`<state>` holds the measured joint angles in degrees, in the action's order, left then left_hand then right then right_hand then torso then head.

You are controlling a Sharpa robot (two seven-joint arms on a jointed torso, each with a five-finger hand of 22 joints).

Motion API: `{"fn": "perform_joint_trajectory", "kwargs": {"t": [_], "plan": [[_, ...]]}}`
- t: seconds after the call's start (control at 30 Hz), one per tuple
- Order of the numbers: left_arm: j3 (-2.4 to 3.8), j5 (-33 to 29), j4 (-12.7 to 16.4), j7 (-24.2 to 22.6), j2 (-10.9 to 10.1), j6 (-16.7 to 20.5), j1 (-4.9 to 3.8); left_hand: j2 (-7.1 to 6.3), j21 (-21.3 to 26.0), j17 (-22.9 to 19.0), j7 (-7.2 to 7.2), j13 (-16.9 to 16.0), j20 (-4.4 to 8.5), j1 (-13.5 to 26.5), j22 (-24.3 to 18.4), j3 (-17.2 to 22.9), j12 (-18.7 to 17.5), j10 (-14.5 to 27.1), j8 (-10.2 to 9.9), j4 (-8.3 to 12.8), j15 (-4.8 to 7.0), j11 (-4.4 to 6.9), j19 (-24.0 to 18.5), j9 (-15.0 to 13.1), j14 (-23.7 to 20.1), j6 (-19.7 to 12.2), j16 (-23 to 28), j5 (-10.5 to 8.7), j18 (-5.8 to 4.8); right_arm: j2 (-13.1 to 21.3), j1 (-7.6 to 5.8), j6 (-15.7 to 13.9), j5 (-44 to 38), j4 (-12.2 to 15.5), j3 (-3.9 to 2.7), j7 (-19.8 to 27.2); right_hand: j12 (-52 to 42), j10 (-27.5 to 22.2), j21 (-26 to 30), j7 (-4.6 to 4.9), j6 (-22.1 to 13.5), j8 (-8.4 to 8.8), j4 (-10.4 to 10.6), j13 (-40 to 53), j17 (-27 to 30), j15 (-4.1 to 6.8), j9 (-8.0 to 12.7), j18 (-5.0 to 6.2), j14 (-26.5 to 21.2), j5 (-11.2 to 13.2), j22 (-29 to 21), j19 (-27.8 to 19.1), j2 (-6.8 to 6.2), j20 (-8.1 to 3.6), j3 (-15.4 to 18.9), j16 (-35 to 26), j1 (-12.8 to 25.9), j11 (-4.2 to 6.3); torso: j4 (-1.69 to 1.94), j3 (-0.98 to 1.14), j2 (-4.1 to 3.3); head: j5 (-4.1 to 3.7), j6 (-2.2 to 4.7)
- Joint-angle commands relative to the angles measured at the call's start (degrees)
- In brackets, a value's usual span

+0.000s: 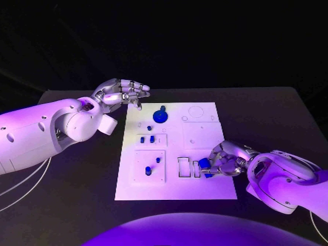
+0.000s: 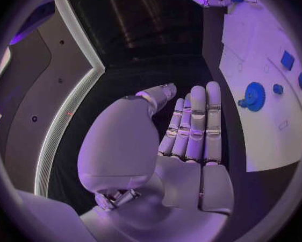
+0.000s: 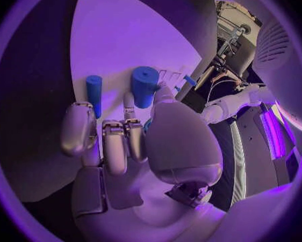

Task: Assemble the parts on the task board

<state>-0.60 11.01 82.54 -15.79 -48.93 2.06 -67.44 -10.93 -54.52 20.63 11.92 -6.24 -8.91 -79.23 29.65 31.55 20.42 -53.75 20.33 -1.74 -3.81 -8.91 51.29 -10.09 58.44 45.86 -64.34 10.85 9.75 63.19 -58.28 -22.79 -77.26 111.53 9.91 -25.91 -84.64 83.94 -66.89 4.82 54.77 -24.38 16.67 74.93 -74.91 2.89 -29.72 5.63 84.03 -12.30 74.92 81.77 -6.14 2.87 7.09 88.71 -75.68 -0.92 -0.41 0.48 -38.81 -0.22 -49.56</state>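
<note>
Right hand working a small blue part at the near edge of the task board

The task board [image 1: 201,189] lies flat on the dark surface [image 1: 282,118], and the right hand [image 1: 224,161] sits at its near right side, fingers [image 3: 115,145] curled in around a blue part [image 1: 205,164] just beside the board's small rectangular slots; whether the grip is firm I cannot tell. From the wrist, a stubby blue cylinder [image 3: 144,86] and a thinner blue peg [image 3: 94,94] stand just past those fingers. They look like light, rigid plastic, smooth enough to slip, so I would pinch one across its sides, low down, keeping it upright. The left hand [image 1: 123,93] hovers off the board's far left corner, fingers straight and pressed together, holding nothing. A blue gear [image 1: 160,116] rests near that corner.
</note>
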Motion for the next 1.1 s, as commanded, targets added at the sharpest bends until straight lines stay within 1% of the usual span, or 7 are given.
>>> {"fn": "perform_joint_trajectory", "kwargs": {"t": [0.03, 0.17, 0.43, 0.6, 0.77, 0.93, 1.1], "plan": [[0.04, -0.06, 0.17, -0.11, 0.05, -1.10, -0.02, 0.21, 0.30, -0.07, 1.06, -0.06, -0.40, 0.14, -0.07, -0.26, 0.27, 0.35, 0.21, -0.06, -0.34, 0.01, -0.01, -0.06, 0.00, -0.38, 0.18, 0.27, 0.83, -0.08, 0.64, 3.74, -1.62, -0.47, 0.57, -3.86, -0.10, 2.96, -0.37, -0.04, 0.41, 0.28, -0.12, 10.27, -11.07, 0.41, 0.10, -0.81, 5.20, -0.03, 1.46, 0.20, -0.11, -0.03, -0.20, 0.32, -0.73, 0.53, -0.01, 0.02, -0.01, -0.10, 0.05], [0.04, -0.05, 0.18, -0.06, 0.07, -1.17, -0.02, 0.21, 0.30, -0.07, 1.06, -0.06, -0.40, 0.14, -0.07, -0.26, 0.27, 0.35, 0.21, -0.06, -0.34, 0.01, -0.01, -0.06, 0.00, -0.38, 0.18, 0.27, 0.83, 0.05, 0.65, 3.18, -2.15, -0.43, 0.57, -4.51, -0.10, 3.00, -0.34, -0.24, 1.12, 0.19, -0.21, 10.33, -10.98, 0.55, 0.36, -0.80, 5.18, -0.07, 1.54, 0.21, 0.27, -0.13, -0.49, 0.29, -2.20, 0.70, -0.03, 0.02, 0.01, -0.09, 0.09], [0.03, -0.01, 0.12, 0.02, 0.14, -1.24, -0.02, 0.20, 0.31, -0.07, 1.06, -0.05, -0.40, 0.13, -0.08, -0.26, 0.29, 0.41, 0.23, -0.04, -0.34, 0.01, -0.02, -0.07, -0.01, -0.41, 0.18, 0.27, 0.84, 0.91, 0.45, -0.05, 1.53, 0.47, 0.48, -4.93, -0.57, 3.40, -0.36, -0.91, 2.92, 0.36, -0.11, 10.84, -11.19, 0.99, 1.11, -0.81, 5.22, -0.17, 1.77, 0.30, 2.26, -0.47, -2.62, 0.33, -5.02, 1.28, -0.03, 0.02, 0.00, -0.34, 0.13], [0.03, 0.00, 0.03, 0.03, 0.29, -1.27, -0.02, 0.21, 0.31, -0.08, 1.06, -0.05, -0.40, 0.08, -0.09, -0.24, 0.31, 0.46, 0.25, 0.00, -0.34, 0.01, -0.02, -0.07, -0.02, -0.42, 0.18, 0.29, 0.84, 1.45, -0.85, -2.57, 8.39, 1.16, 0.41, -3.86, -0.95, 3.70, -0.70, -1.41, 4.14, 0.34, -0.04, 11.21, -11.54, 1.35, 1.25, -0.88, 5.29, -0.14, 2.07, 0.47, 3.41, -0.76, -3.28, 0.41, -5.01, 1.71, 0.02, 0.00, 0.05, -0.61, 0.28], [0.02, 0.01, -0.09, 0.04, 0.48, -1.31, -0.02, 0.21, 0.31, -0.08, 1.06, -0.05, -0.40, 0.08, -0.09, -0.24, 0.31, 0.46, 0.25, 0.00, -0.34, 0.01, -0.02, -0.07, -0.02, -0.42, 0.18, 0.29, 0.84, 1.96, -2.68, -4.30, 13.63, 2.04, 0.38, -2.11, -1.28, 3.93, -0.98, -1.65, 4.78, 0.35, 0.03, 11.52, -11.78, 1.54, 1.31, -0.95, 5.34, -0.07, 2.29, 0.61, 3.90, -0.95, -3.37, 0.47, -4.44, 1.93, 0.08, -0.03, 0.04, -0.75, 0.38], [0.01, 0.01, -0.18, 0.04, 0.60, -1.35, -0.02, 0.21, 0.31, -0.08, 1.06, -0.05, -0.40, 0.08, -0.09, -0.24, 0.31, 0.46, 0.25, 0.00, -0.34, 0.01, -0.02, -0.07, -0.02, -0.42, 0.18, 0.29, 0.84, 2.16, -3.91, -4.94, 16.17, 2.72, 0.37, -1.08, -1.46, 4.08, -1.14, -1.84, 5.28, 0.37, 0.05, 11.70, -11.91, 1.71, 1.36, -0.98, 5.36, -0.04, 2.44, 0.70, 4.04, -1.11, -3.27, 0.51, -3.76, 2.12, 0.05, -0.05, 0.04, -0.79, 0.49], [0.00, 0.01, -0.20, 0.03, 0.64, -1.36, -0.01, 0.21, 0.31, -0.08, 1.06, -0.05, -0.40, 0.08, -0.09, -0.24, 0.31, 0.46, 0.25, 0.00, -0.34, 0.01, -0.02, -0.07, -0.02, -0.42, 0.18, 0.29, 0.84, 1.82, -4.38, -4.54, 18.00, 3.11, 0.37, -0.46, -1.59, 4.19, -1.26, -1.95, 5.66, 0.48, 0.08, 11.84, -12.11, 1.84, 1.43, -1.02, 5.40, -0.01, 2.59, 0.78, 4.14, -1.26, -2.98, 0.56, -2.63, 2.23, 0.04, -0.07, 0.00, -0.79, 0.45]]}}
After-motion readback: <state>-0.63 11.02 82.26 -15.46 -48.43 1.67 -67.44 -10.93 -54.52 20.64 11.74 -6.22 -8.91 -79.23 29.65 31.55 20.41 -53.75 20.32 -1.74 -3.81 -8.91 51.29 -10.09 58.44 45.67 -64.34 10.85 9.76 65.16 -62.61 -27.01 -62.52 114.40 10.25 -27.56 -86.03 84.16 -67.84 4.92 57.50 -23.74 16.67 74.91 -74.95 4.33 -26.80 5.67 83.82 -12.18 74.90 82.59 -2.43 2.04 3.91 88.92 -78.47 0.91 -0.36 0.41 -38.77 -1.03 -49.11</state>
